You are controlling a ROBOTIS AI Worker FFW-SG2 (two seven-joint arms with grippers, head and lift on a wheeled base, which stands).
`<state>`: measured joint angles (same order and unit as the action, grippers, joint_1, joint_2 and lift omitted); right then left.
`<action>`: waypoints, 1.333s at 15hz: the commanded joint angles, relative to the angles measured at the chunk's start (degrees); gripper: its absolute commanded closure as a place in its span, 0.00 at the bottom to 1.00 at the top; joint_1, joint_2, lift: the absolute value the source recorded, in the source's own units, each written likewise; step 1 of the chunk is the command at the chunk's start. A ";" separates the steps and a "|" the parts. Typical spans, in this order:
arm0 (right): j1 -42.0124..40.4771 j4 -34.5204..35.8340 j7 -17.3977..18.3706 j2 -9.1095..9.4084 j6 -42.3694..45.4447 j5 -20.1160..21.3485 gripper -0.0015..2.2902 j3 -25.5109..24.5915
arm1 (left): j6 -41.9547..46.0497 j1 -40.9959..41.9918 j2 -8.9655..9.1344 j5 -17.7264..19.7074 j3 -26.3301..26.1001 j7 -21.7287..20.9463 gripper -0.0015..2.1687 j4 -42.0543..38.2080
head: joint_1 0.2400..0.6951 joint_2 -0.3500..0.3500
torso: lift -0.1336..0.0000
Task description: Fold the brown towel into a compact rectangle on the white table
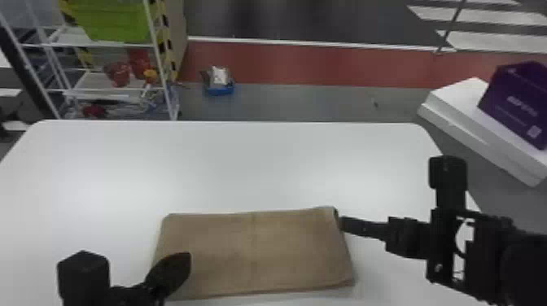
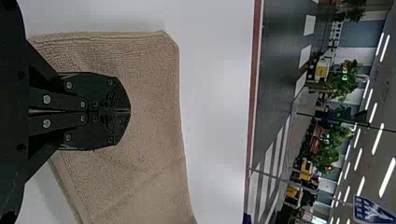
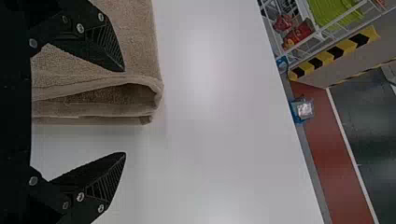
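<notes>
Beyond the counter (image 1: 228, 162), a rack (image 1: 156, 53) bears a green bin (image 1: 110, 24), and a blue box (image 1: 221, 90) holds something white (image 1: 219, 76). On the counter, the towel (image 1: 260, 252) has its left end below the left hand (image 1: 179, 264), fingers together, its right end by the wide-spread right hand (image 1: 366, 228). It looks flat, brown, oblong, layered at the right.

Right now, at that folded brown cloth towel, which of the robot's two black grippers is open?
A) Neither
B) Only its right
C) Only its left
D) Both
B: the right gripper has its two flat fingers wide apart, while the left gripper has its fingers together.
</notes>
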<state>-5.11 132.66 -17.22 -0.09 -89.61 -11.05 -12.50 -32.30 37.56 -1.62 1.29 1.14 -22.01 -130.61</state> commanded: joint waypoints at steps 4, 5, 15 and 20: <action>-0.60 -3.11 -0.01 0.14 -0.47 0.68 0.13 2.83 | 0.00 -0.21 -0.05 0.47 0.00 -0.40 0.96 0.27 | 1.00 0.42 | 0.07; -0.16 -3.81 -0.09 0.14 -0.47 1.12 0.13 3.27 | 0.00 -0.21 0.04 0.47 0.00 -0.40 0.96 0.36 | 1.00 0.42 | 0.07; 2.57 -8.47 0.35 0.14 -0.47 3.58 0.14 6.08 | 0.00 -0.21 0.21 0.82 0.00 -1.81 0.96 0.01 | 1.00 0.44 | 0.07; 3.27 -10.05 1.14 0.14 -0.47 4.64 0.14 8.72 | -0.18 -0.56 0.30 0.73 -0.09 -1.81 0.96 0.09 | 1.00 0.45 | 0.07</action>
<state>-1.88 123.03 -16.19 -0.09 -89.61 -6.51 -4.60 -32.38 37.19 -1.38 2.06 1.06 -23.82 -130.58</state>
